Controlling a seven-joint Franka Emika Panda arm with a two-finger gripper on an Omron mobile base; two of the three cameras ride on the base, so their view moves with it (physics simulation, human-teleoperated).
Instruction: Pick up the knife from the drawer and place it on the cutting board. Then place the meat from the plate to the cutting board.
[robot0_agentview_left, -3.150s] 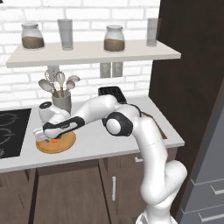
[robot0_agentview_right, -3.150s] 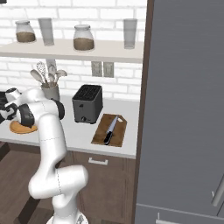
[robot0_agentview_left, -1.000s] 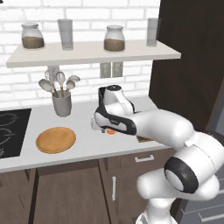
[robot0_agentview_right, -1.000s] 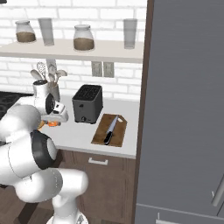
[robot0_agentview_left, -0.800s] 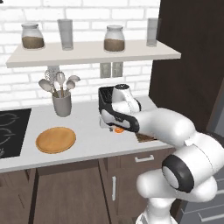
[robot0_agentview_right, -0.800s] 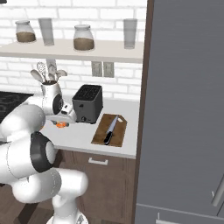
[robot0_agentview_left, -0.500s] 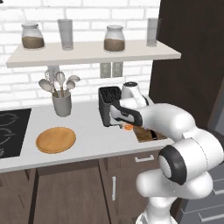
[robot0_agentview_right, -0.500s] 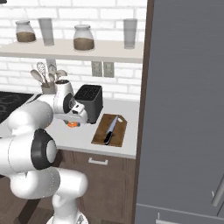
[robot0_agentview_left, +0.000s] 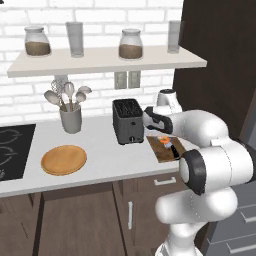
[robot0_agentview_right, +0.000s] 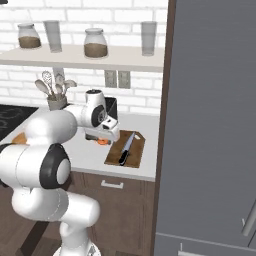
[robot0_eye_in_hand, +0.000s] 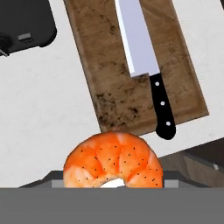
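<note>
In the left base view, going left to right, the plate (robot0_agentview_left: 63, 159) is sitting bare at about eight o'clock on the counter (robot0_agentview_left: 100, 160), a round tan wooden disc with a slightly raised rim. A grey pot of utensils (robot0_agentview_left: 70, 113) is standing behind it, and a boxy black toaster (robot0_agentview_left: 128, 120) is occupying the middle. Just right of the toaster, at about three o'clock, the gripper (robot0_agentview_left: 165, 136) is hanging over the near corner of the cutting board (robot0_agentview_left: 159, 151), pinching the meat (robot0_agentview_left: 163, 139).

In the hand view, the meat (robot0_eye_in_hand: 113, 161) is showing at six o'clock as a curled orange-pink lump, speckled and glossy, with a paler patch underneath; it looks soft and rounded, likely slippery. The cutting board (robot0_eye_in_hand: 109, 65) is stretching from twelve toward four o'clock, a flat dark brown rectangle with mottled grain. The knife (robot0_eye_in_hand: 144, 61) is lying along it, its smooth silver-grey blade toward twelve and its riveted black handle overhanging the board's edge near four o'clock.

The risk I judge here is release too early: the meat is hanging over bare white counter beside the board's corner, so opening now would probably drop it off the board. Carrying it further in risks setting it on the blade or nudging the knife, whose handle is already past the edge. A round, slick lump may also roll after landing.
</note>
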